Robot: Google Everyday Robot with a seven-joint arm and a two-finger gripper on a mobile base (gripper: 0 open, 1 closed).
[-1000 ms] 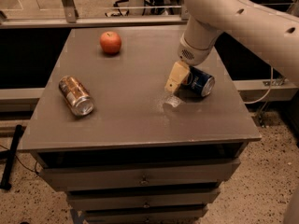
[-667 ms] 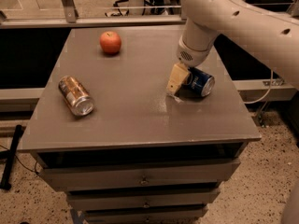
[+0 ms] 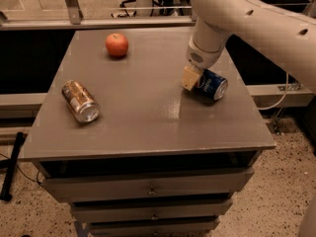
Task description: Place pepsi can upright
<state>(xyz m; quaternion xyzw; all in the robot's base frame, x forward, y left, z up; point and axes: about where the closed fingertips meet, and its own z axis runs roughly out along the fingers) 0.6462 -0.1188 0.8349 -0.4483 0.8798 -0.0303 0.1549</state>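
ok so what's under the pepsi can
Only the grey table top and a shadow show beneath the pepsi can, which lies tilted. The hand covers its far end, so contact there is hidden.

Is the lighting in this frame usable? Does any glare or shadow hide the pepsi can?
Camera view: light comes from above, and the floor and background are dim. A pale sheen lies on the tabletop just in front of the pepsi can, whose label reads fine. The end effector is at its left end. The bronze can glints at its silver end.
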